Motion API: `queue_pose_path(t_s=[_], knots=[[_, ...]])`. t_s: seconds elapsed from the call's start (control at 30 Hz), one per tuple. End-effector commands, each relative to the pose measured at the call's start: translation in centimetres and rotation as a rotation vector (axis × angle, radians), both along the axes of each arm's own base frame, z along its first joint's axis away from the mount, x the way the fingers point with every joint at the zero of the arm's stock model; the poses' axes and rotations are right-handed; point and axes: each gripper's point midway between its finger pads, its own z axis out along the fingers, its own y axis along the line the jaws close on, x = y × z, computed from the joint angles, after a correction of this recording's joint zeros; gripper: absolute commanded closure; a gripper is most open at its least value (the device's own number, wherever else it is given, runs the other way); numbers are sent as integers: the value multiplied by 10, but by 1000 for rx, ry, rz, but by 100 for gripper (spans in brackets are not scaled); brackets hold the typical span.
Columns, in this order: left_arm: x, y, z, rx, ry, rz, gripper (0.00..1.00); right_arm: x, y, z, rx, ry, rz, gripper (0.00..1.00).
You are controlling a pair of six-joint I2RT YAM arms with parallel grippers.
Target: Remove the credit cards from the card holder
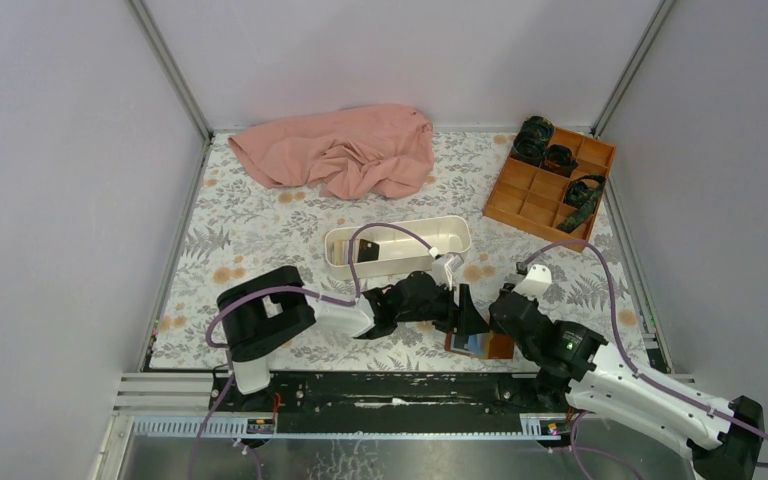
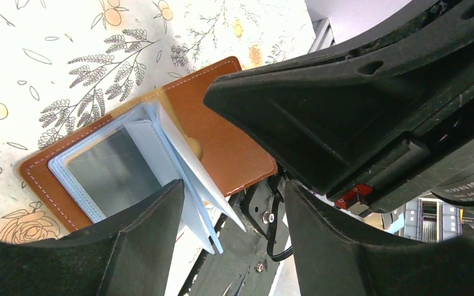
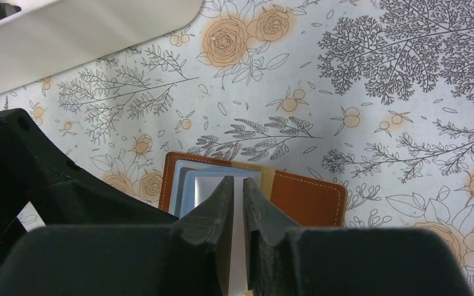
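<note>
Left wrist view: the plastic sleeves [image 2: 160,154], likely thin, bendy, slick and light, fan up from the one open card holder [image 2: 237,145] at the table's [image 1: 260,230] near edge. They are best pinched by a free edge. About three pale sleeves show. The right tool [image 3: 237,203] is nearly closed but holds no card; the left tool [image 2: 231,188] gapes empty astride them. One black card [image 1: 367,250] lies in the white tray [image 1: 450,225].

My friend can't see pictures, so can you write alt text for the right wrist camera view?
Two black jaws, nearly shut, hover empty over an open brown card holder lying on a flowery tablecloth. The corner of a white tray shows top left, and the left arm fills the lower left.
</note>
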Motion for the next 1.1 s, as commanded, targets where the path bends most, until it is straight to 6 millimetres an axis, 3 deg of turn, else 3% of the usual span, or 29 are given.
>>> queue_pose_path(t_s=[0.0, 0.13, 0.2, 0.4, 0.7, 0.87, 1.07], knots=[[0, -11, 16, -72, -21, -8, 33, 1, 8, 5, 81, 10, -32, 81], [0, -11, 16, -72, -22, -14, 33, -10, 15, -18, 125, 73, -13, 73], [-1, -11, 15, -71, -20, -17, 33, -12, 20, -17, 150, 85, 6, 66], [-2, -9, 16, -74, -26, -15, 33, -15, 21, -24, 153, 112, -9, 65], [2, -4, 16, -79, -34, -4, 33, -34, 46, -61, 230, 248, 66, 65], [4, 0, 14, -80, -31, 4, 33, -28, 53, -59, 253, 220, 82, 69], [9, 11, 4, -57, -25, 31, 33, -13, 31, -32, 125, 147, 20, 70]])
